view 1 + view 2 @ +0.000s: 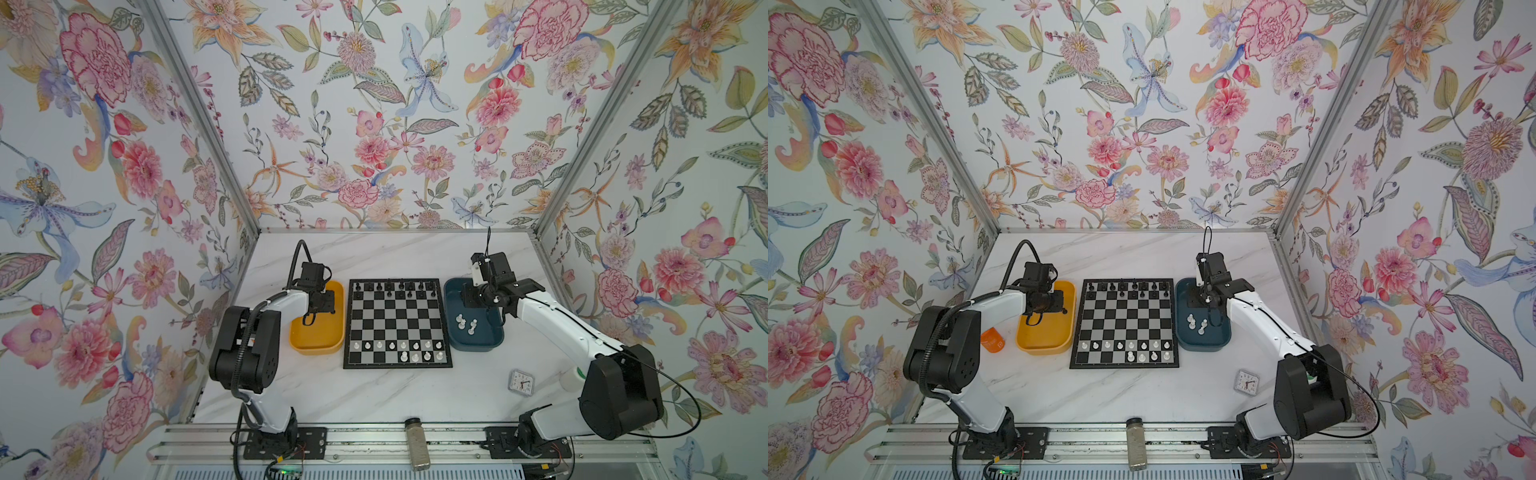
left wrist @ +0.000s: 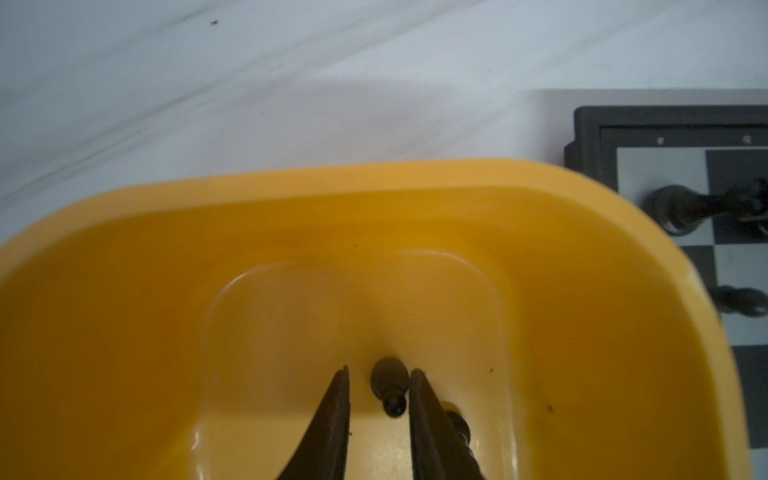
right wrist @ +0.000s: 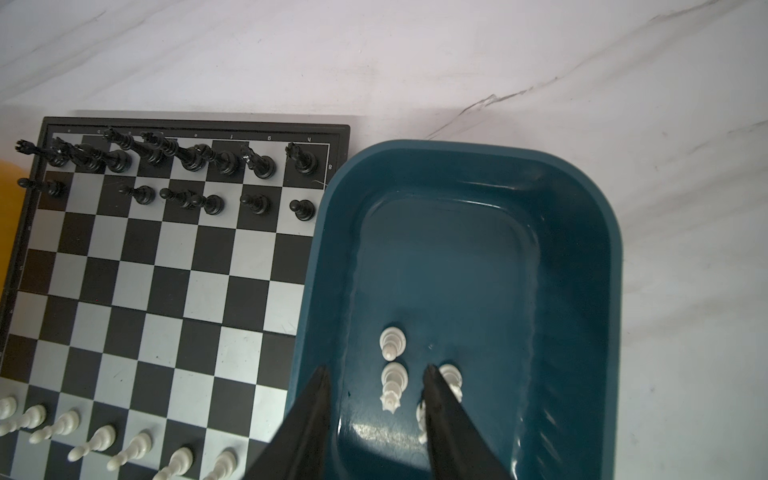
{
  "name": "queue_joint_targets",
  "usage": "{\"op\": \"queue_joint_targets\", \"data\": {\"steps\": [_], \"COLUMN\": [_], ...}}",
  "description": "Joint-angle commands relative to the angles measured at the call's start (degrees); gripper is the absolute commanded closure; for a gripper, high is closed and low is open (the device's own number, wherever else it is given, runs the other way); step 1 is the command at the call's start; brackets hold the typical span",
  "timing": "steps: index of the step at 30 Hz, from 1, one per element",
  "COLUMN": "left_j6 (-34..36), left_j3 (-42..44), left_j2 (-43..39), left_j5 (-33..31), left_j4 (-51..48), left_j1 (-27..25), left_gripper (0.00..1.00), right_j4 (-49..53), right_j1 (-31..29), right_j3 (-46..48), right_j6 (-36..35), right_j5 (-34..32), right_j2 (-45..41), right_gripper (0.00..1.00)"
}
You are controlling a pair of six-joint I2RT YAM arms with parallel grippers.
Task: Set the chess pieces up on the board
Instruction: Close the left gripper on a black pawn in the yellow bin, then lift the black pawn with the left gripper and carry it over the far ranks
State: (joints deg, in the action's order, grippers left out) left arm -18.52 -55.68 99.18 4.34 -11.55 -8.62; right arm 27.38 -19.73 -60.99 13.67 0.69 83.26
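Chess pieces (image 3: 302, 210) look light, slick plastic: your left pincer (image 2: 381, 371), tips parted, straddles a black pawn (image 2: 390, 384) in the yellow tray (image 2: 124, 249) at the board's (image 1: 397, 320) nine o'clock, so pinch its waist; right pincer (image 3: 377, 368) gapes empty.

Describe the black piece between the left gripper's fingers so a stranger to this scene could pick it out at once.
Start at the yellow tray left of the board. The left gripper reaches into it, and the left wrist view shows a round-headed black piece on the tray floor between the fingertips. A second black piece lies outside that gap, half hidden behind one finger.
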Motion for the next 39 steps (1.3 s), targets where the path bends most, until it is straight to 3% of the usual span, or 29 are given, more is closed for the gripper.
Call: {"op": "queue_joint_targets", "data": {"steps": [1,16,26,39], "left_j6": [-0.7,-0.8,-0.7,-0.6], "left_j3": [-0.2,-0.4,-0.7,-3.5], "left_j2": [0.6,1.3,1.2,-7.2], "left_j5": [1.2,2.1,2.1,-0.6], "left_j4": [-0.7,-0.6,-0.9,-4.0], "left_j1": [0.6,0.6,0.5,-1.9], "left_gripper": [0.73,0.85,1.0,1.0], "right_j4": [-0.5,-0.6,-0.6,-0.6], "right_j1": [0.5,0.5,0.4,0.6], "right_j3": [0.6,0.7,0.8,0.9], "right_j6": [-0.2,-0.2,0.0,0.0], "right_j5": [0.4,0.3,0.4,0.1], "right_j2": [0.3,0.5,0.5,0.1], "right_gripper": [0.61,0.61,0.61,0.61]}}
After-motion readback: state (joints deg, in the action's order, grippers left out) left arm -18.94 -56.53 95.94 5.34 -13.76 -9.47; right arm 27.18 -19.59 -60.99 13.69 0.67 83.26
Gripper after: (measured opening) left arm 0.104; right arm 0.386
